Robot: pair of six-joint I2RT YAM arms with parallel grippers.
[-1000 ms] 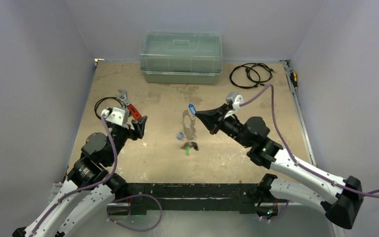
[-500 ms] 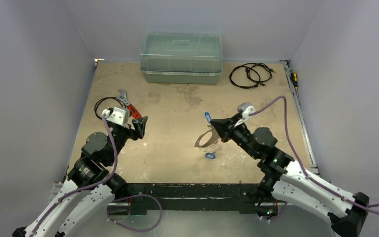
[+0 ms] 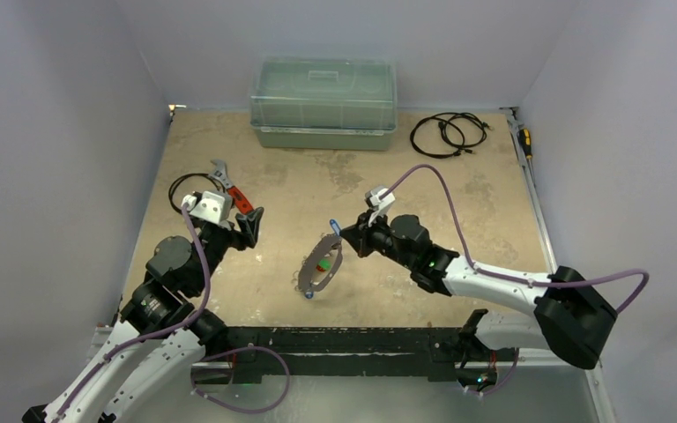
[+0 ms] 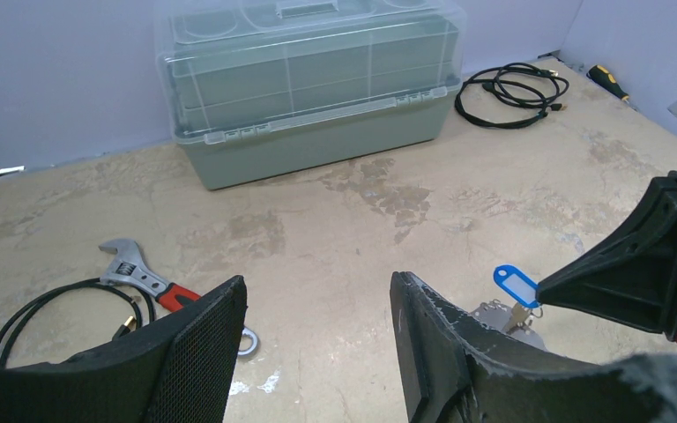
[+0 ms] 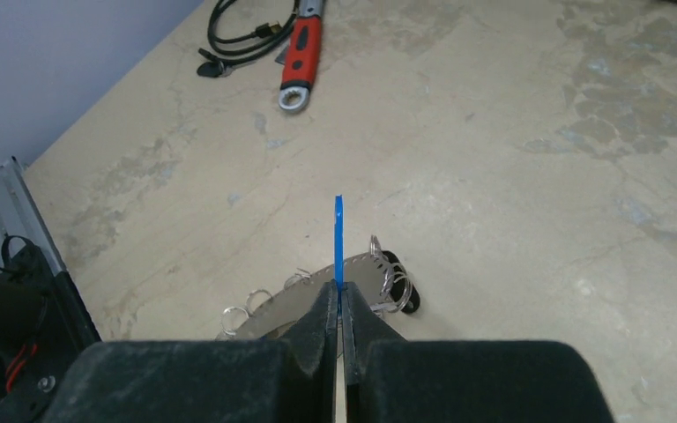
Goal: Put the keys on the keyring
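While the right gripper (image 3: pixel 345 236) was clamped shut on the blue-tagged key (image 5: pixel 338 236), the keyring (image 3: pixel 320 270) lay at its seven o'clock in the top view, other keys (image 3: pixel 322 263) showing within the loop. The left gripper (image 4: pixel 317 344) stood part open and empty, at the ring's nine o'clock. Step in hand, as judged: lowering the keyring to the table. The next move called for releasing the ring.

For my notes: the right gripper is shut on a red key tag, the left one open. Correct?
No: the right gripper is shut on a blue key tag, not red, as the right wrist view shows. The left gripper is open.
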